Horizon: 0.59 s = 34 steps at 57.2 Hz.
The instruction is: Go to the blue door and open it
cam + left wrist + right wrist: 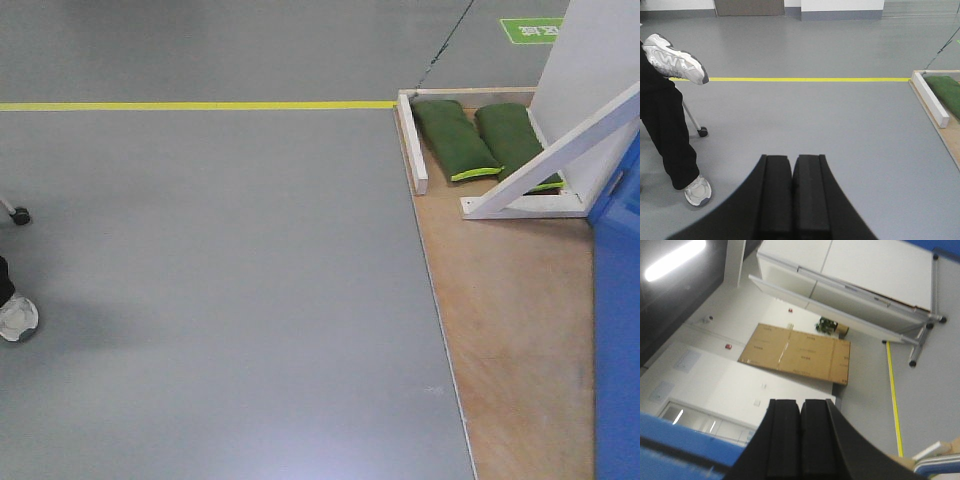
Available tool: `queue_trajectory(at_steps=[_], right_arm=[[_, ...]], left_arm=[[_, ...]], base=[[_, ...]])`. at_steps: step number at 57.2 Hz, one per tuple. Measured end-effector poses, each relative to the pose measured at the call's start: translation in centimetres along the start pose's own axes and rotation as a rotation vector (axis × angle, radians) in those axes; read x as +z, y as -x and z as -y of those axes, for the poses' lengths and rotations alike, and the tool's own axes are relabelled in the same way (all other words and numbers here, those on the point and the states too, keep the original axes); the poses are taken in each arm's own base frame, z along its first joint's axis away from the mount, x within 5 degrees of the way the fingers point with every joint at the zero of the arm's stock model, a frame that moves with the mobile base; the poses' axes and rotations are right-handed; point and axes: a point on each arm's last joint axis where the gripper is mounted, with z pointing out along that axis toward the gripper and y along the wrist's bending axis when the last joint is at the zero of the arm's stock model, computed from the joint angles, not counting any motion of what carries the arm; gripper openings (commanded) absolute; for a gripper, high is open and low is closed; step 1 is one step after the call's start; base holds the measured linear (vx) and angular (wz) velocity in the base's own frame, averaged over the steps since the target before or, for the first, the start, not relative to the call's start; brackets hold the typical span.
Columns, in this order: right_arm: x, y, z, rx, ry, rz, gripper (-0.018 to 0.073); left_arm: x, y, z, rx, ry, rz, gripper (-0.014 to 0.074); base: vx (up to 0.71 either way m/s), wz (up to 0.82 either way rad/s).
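Exterior front-facing view gives me only a strip of the blue door [618, 340], at the far right edge, standing on the wooden platform [510, 330] just this side of the white slanted brace [560, 155] and the green sandbags [455, 140]. I read it as upright, long axis vertical, its foot running near-to-far along the platform and its face turned toward the bare wood. No handle shows, so I cannot tell which side the lever is on. The left gripper [792, 162] has its pads pressed together with nothing between them, and so does the right gripper [800, 405], which is tilted up at the room. My main worry is the turn to the right. The platform's edge could catch a wheel, and if I cut the corner the base or an arm could strike the brace. A seated person [665, 120] is close on the left, one shoe [697, 191] on the floor, so a swinging left arm could reach them. Driving in without sight of the lever risks arriving at a poor angle.
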Motion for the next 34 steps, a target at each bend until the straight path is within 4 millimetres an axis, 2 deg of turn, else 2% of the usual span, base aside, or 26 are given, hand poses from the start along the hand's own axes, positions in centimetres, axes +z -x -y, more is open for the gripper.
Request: queue_trajectory(at_steps=[5, 11, 24, 34], right_arm=[[1.1, -0.3, -0.1, 0.000, -0.003, -0.045, 0.0008], [1.6, -0.7, -0.1, 0.002, -0.011, -0.103, 0.0008], [1.0, -1.4, -0.5, 0.007, -0.011, -0.202, 0.0008], [-0.2, -3.3, -2.3, -0.018, 0.046, -0.243, 0.0008]], left_arm=[[0.0, 0.0, 0.0, 0.000, 0.000, 0.000, 0.0073], [0.0, 0.0, 0.0, 0.000, 0.000, 0.000, 0.0073], [0.0, 0.0, 0.0, 0.000, 0.000, 0.000, 0.0073], [0.0, 0.0, 0.0, 0.000, 0.000, 0.000, 0.0073]], base=[[0.00, 0.00], [0.00, 0.00], [0.00, 0.00], [0.00, -0.01]])
